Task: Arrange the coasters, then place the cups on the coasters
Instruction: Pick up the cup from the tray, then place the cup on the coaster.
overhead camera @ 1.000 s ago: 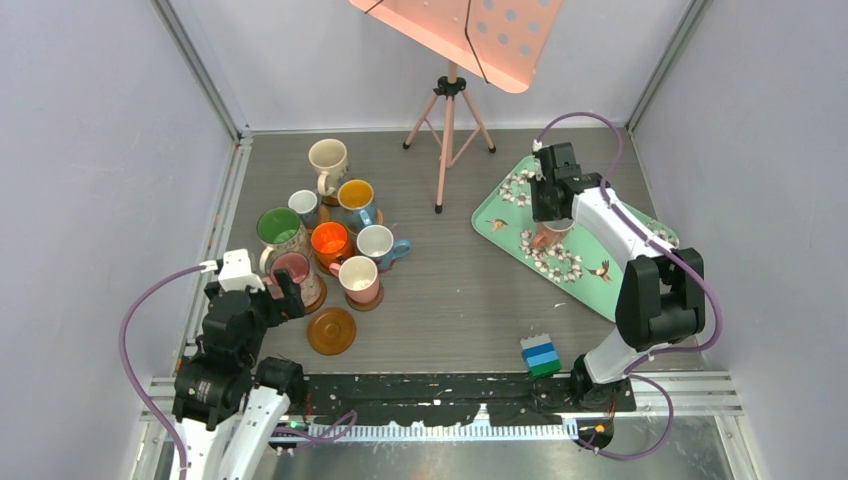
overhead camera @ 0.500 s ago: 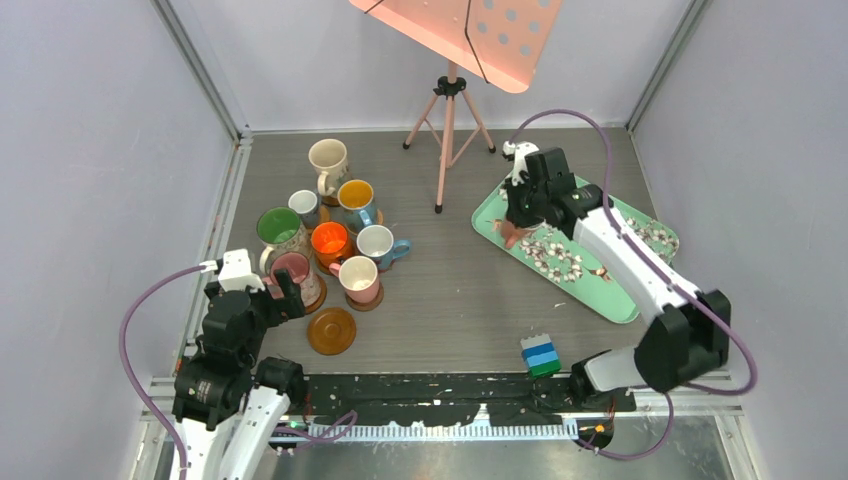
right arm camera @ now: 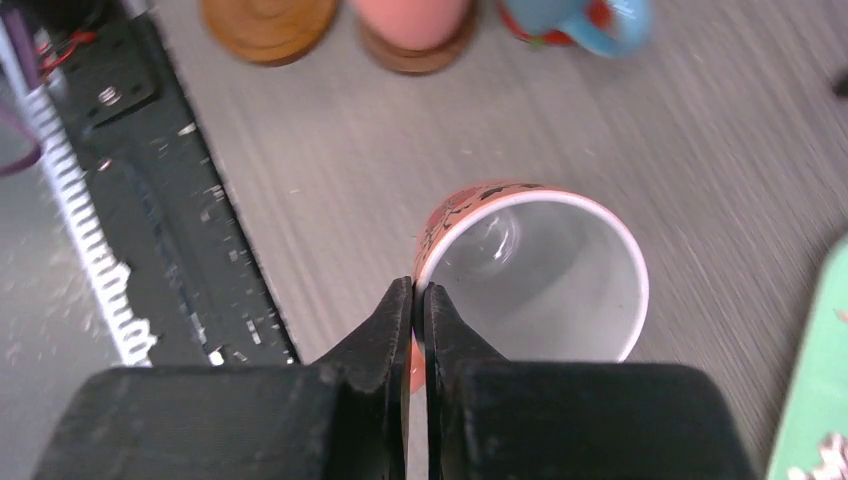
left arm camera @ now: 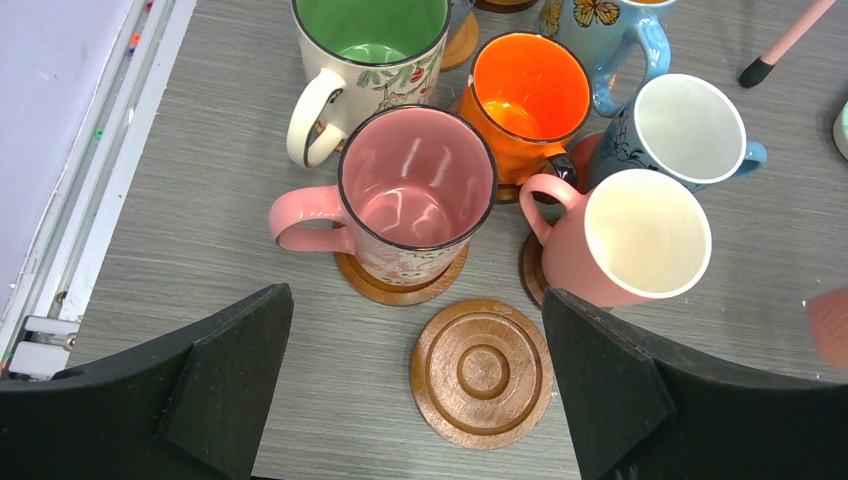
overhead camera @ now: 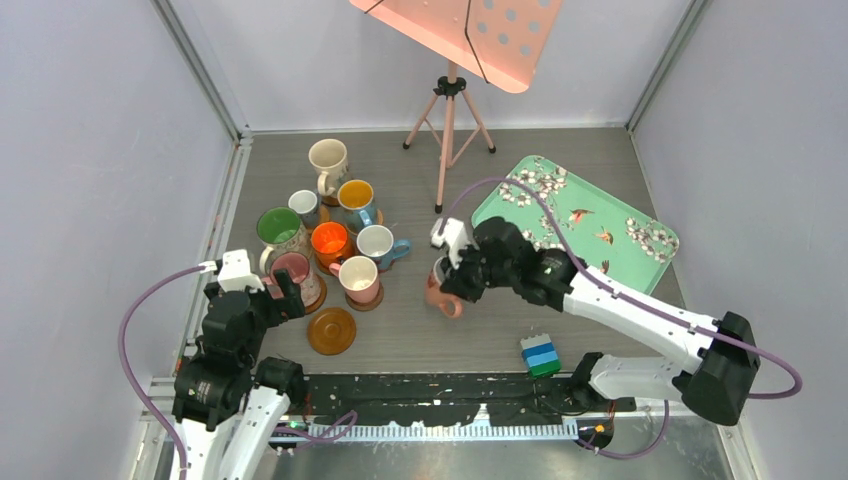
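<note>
Counter (overhead camera: 470,330): grey wood-grain, carrying everything below.
Music stand (overhead camera: 447,150): pink, tripod at the far middle, apart from both arms.
Tray (overhead camera: 610,225): mint, floral, far right, just beyond the right forearm.
Cups (overhead camera: 330,240): eight grouped at the left, brown coasters (left arm camera: 400,288) showing under several.
Bare coaster (overhead camera: 332,331): brown, grooved, at the near edge of the group, just beside the pale pink cup (left arm camera: 640,240).
Blocks (overhead camera: 541,356): small blue-and-green stack near the front edge, beside the right arm.
Right arm: stretched low and leftward to the counter's middle, between the group and the tray.
Left arm: folded close to its base, wrist aimed at the group.
Right end effector (right arm camera: 418,290): clenched on the rim of a salmon cup (right arm camera: 530,270), white inside, mouth up; contact with the counter unclear.
Left end effector (left arm camera: 416,293): spread fully, grasping nothing, above the bare coaster.
</note>
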Robot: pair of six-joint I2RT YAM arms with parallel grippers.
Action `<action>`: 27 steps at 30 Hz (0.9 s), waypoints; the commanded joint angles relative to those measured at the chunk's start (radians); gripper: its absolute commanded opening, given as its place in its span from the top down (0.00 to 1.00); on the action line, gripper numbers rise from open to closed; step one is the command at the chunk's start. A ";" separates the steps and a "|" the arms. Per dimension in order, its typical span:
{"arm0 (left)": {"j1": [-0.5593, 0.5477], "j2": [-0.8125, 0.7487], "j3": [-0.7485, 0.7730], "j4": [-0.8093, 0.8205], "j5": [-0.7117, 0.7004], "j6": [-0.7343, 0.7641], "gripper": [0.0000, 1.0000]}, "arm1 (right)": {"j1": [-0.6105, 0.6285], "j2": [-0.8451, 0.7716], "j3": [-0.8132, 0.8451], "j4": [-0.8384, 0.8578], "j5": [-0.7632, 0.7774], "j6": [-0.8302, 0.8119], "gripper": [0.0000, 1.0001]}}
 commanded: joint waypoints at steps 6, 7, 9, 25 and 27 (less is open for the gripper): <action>0.002 -0.013 0.012 0.023 -0.018 -0.018 0.01 | 0.329 0.100 0.123 0.163 -0.004 -0.214 0.94; 0.002 -0.012 0.012 0.024 -0.018 -0.019 0.01 | 0.361 0.139 0.155 0.164 -0.004 -0.228 0.95; 0.002 -0.013 0.011 0.024 -0.018 -0.020 0.01 | 0.397 0.192 0.194 0.180 -0.028 -0.272 0.95; 0.001 0.010 0.059 0.062 -0.007 -0.069 0.01 | 0.494 0.521 0.508 0.037 -0.164 -0.761 0.95; 0.002 0.022 0.068 0.073 -0.014 -0.072 0.01 | 0.495 0.559 0.560 0.008 -0.159 -0.790 0.95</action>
